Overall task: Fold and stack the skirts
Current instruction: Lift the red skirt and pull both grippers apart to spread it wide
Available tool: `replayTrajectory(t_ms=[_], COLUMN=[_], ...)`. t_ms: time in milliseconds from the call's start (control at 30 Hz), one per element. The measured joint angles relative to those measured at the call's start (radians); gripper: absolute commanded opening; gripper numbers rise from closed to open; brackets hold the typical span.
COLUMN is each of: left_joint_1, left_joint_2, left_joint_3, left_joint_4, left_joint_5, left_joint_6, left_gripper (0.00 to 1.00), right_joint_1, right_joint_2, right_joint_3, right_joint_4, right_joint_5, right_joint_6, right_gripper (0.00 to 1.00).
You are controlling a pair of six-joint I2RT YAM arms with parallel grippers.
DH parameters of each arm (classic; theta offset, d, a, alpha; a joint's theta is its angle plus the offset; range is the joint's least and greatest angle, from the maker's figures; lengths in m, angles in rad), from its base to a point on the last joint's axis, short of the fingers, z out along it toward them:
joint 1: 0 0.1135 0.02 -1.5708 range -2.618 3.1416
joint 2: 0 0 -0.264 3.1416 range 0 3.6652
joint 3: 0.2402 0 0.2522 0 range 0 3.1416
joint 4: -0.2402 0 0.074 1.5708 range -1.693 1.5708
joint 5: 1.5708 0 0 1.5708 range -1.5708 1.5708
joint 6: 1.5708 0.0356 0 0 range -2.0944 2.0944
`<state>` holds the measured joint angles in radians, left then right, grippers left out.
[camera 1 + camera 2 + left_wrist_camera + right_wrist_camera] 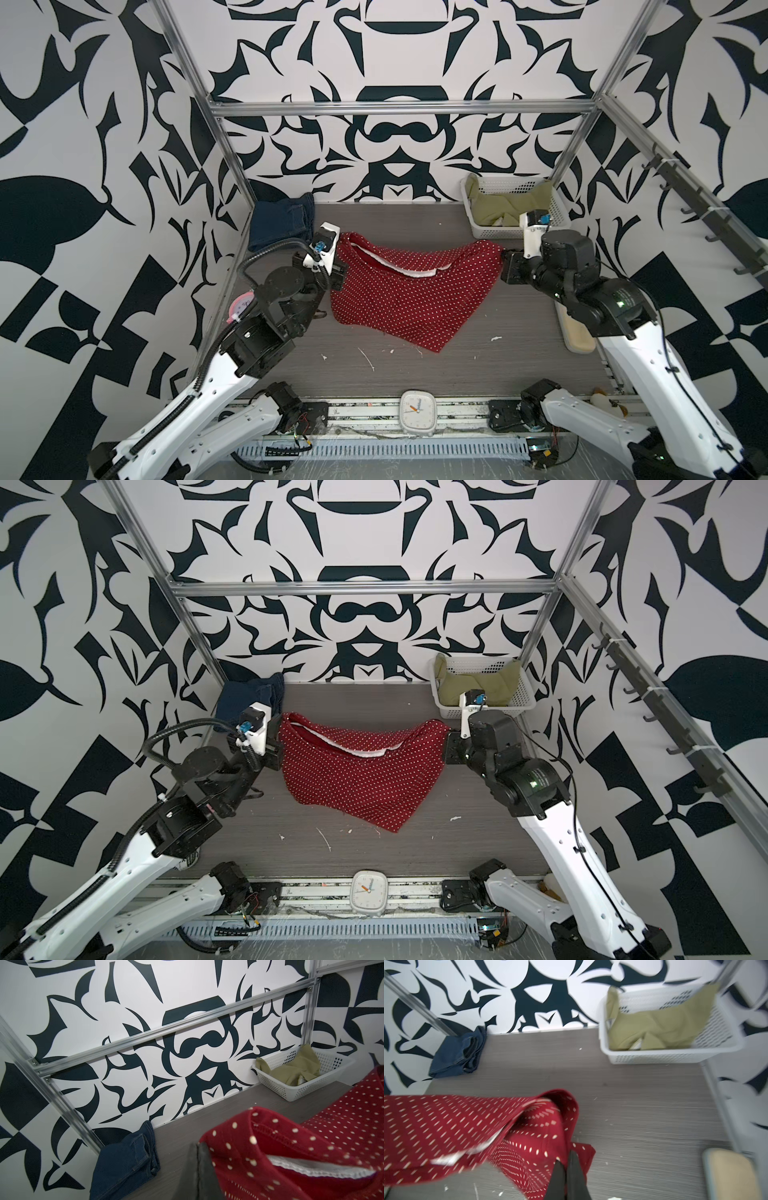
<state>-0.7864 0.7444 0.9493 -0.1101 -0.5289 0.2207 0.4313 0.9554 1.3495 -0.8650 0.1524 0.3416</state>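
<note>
1. Table: grey wood-grain top inside a metal-framed booth with black-and-white patterned walls.

2. Red skirt, white polka dots: mid-table, held up at both ends and slung between the two tools. The waist opening faces up and shows a white inner band. The cloth sags in the middle and hangs to a point on the near side. Whether that point touches the table cannot be told.

3. Basket, white perforated plastic: far right corner, against the back wall.

4. Olive skirt: crumpled inside the basket, with corners draped over the far rim at both ends.

5. Denim skirt, dark blue: folded, in the far left corner, lying by the frame post and well apart from the basket.

6. Left tool: jaws closed on the left end of the red skirt. In the left wrist view its dark fingers are pressed together at the cloth edge.

7. Right tool: jaws closed, pinching the right end of the red skirt. The right wrist view is blurred.

8. Clock, white and square: on the near rail, centred between the arm bases.
</note>
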Motion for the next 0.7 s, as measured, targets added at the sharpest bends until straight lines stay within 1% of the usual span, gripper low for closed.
replayTrajectory(t_ms=[200, 333, 467, 567, 700], left_joint_1=[0.000, 0.001, 0.001, 0.001, 0.001], left_joint_2=[-0.129, -0.172, -0.181, -0.163, -0.127], left_joint_3=[0.013, 0.039, 0.045, 0.045, 0.044], left_joint_4=[-0.077, -0.115, -0.123, -0.131, -0.133], left_joint_5=[0.067, 0.104, 0.114, 0.098, 0.081], left_joint_6=[-0.022, -0.045, -0.061, -0.070, -0.087], left_gripper=[0.00, 0.00, 0.00, 0.00, 0.00], right_joint_1=[0.000, 0.000, 0.000, 0.000, 0.000], right_joint_2=[-0.041, -0.080, -0.110, -0.109, -0.073], right_joint_3=[0.100, 0.162, 0.206, 0.228, 0.222], right_joint_4=[-0.094, -0.142, -0.169, -0.169, -0.160], right_joint_5=[0.098, 0.159, 0.201, 0.200, 0.192], right_joint_6=[-0.047, -0.069, -0.091, -0.102, -0.109], right_gripper=[0.00, 0.00, 0.00, 0.00, 0.00])
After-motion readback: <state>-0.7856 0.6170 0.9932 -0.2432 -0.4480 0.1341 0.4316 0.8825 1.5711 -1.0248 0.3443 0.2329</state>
